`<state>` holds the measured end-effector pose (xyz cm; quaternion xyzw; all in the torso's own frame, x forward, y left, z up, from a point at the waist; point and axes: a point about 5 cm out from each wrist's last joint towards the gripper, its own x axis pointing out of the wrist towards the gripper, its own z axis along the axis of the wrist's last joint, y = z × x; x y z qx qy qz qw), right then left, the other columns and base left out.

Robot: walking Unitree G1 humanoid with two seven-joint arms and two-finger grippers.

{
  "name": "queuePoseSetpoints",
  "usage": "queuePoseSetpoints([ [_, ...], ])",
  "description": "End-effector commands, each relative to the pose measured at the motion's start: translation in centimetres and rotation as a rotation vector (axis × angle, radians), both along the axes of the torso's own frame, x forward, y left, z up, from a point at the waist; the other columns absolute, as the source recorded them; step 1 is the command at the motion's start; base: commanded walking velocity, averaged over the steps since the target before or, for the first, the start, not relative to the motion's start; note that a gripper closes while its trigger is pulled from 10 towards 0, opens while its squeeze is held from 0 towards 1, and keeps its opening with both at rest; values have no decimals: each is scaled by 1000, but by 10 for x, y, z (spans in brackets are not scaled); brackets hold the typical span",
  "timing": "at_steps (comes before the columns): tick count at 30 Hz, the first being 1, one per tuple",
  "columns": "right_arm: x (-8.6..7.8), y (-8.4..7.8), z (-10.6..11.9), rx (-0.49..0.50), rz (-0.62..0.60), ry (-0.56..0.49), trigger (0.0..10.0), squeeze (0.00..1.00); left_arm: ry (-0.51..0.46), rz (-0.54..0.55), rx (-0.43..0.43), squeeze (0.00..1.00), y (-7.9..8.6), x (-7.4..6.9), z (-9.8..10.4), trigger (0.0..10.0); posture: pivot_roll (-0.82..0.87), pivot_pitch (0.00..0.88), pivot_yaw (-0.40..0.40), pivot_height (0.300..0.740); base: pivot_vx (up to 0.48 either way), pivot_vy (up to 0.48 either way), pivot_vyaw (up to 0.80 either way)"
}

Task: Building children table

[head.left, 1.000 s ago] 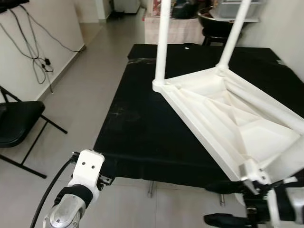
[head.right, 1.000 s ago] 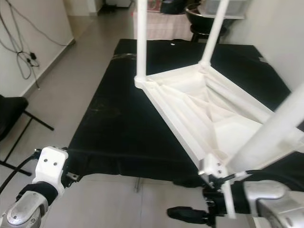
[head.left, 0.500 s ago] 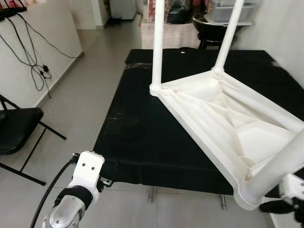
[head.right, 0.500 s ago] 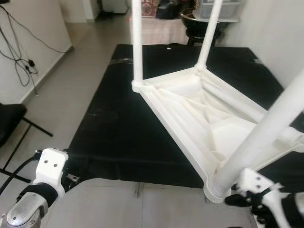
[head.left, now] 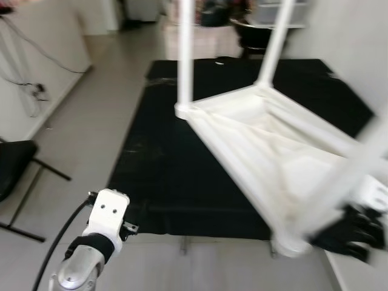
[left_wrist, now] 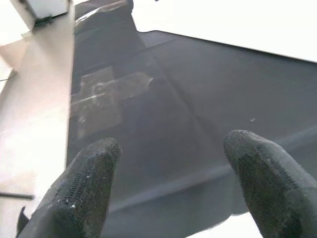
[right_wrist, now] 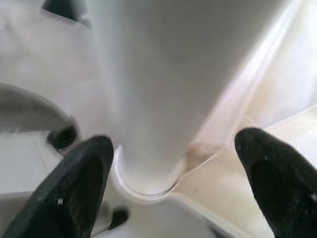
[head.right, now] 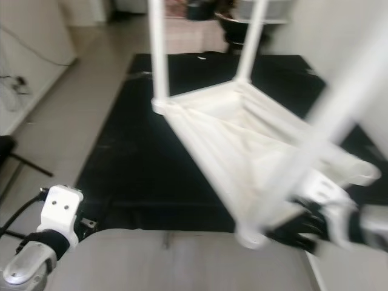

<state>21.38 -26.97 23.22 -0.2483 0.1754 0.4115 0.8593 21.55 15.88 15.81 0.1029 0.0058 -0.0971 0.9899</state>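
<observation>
The white children's table (head.left: 267, 157) lies upside down on a black-covered platform (head.left: 163, 163). Two white legs stand up from its far corners: one on the left (head.left: 185, 54), one on the right (head.left: 276, 39). A third leg (head.left: 351, 170), blurred, rises from the near corner socket (head.left: 291, 245). My right gripper (head.left: 348, 233) is beside that socket. In the right wrist view it (right_wrist: 173, 141) is open, with its fingers (right_wrist: 84, 188) apart on either side of the leg's base. My left gripper (left_wrist: 172, 144) hangs open over the platform's near left edge, holding nothing.
A black folding chair (head.left: 12, 176) stands on the grey tiled floor at the left. Cables hang on the left wall. Furniture and a dark bowl-like thing (head.left: 254, 33) crowd the far end. A white wall runs close along the right side.
The near leg still stands in the corner socket. My right gripper has come up from below the table's corner to the leg's base. The head views have shifted and blurred. The left arm is unchanged.
</observation>
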Motion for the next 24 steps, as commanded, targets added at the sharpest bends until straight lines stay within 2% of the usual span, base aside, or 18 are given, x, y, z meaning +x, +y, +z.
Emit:
queuePoseSetpoints([
  [1,5,16,0,50,56,-35,10000,0,20,8,16,0,3,-1,-4,10000,-48,141,9,740,0,0,0],
  [3,5,16,0,50,56,-35,10000,0,20,8,16,0,3,-1,-4,10000,-48,141,9,740,0,0,0],
  [4,10,31,-1,96,108,-55,10000,0,20,8,16,0,2,-1,-4,10000,-46,141,8,740,0,0,0],
  [5,10,31,-1,96,108,-55,10000,0,20,8,16,0,2,-1,-4,10000,-46,141,8,740,0,0,0],
  [6,14,48,-3,148,172,-65,10000,0,20,9,16,0,2,-2,-4,10000,-40,140,4,740,0,0,0],
  [9,14,48,-3,148,172,-65,10000,0,20,9,16,0,2,-2,-4,10000,-40,140,4,740,0,0,0],
  [10,19,66,-4,188,235,-86,10000,0,19,10,16,0,2,-2,-4,10000,-34,139,1,740,0,0,0],
  [11,35,90,-6,250,252,-144,10000,0,18,12,17,0,1,-2,-4,10000,-24,133,-2,740,0,0,0],
  [13,35,90,-6,250,252,-144,10000,0,18,12,17,0,1,-2,-4,10000,-24,133,-2,740,0,0,0],
  [14,53,117,-4,307,254,-214,10000,0,17,14,18,0,0,-2,-5,10000,-18,129,-10,740,0,0,0],
  [16,53,117,-4,307,254,-214,10000,0,17,14,18,0,0,-2,-5,10000,-18,129,-10,740,0,0,0],
  [17,70,145,-1,364,234,-264,10000,0,16,15,18,0,-1,-3,-5,10000,-12,127,-14,740,0,0,0],
  [18,70,145,-1,364,234,-264,10000,0,16,15,18,0,-1,-3,-5,10000,-12,127,-14,740,0,0,0],
  [19,83,170,4,428,206,-290,10000,0,14,17,19,0,-2,-3,-5,10000,-2,125,-20,740,0,0,0],
  [21,100,209,11,505,169,-317,10000,0,8,23,24,0,-3,-5,-5,10000,12,125,-32,740,0,0,0],
  [22,100,209,11,505,169,-317,10000,0,8,23,24,0,-3,-5,-5,10000,12,125,-32,740,0,0,0],
  [24,107,239,15,536,159,-334,10000,0,5,26,26,0,-4,-6,-4,10000,21,124,-37,740,0,0,0],
])
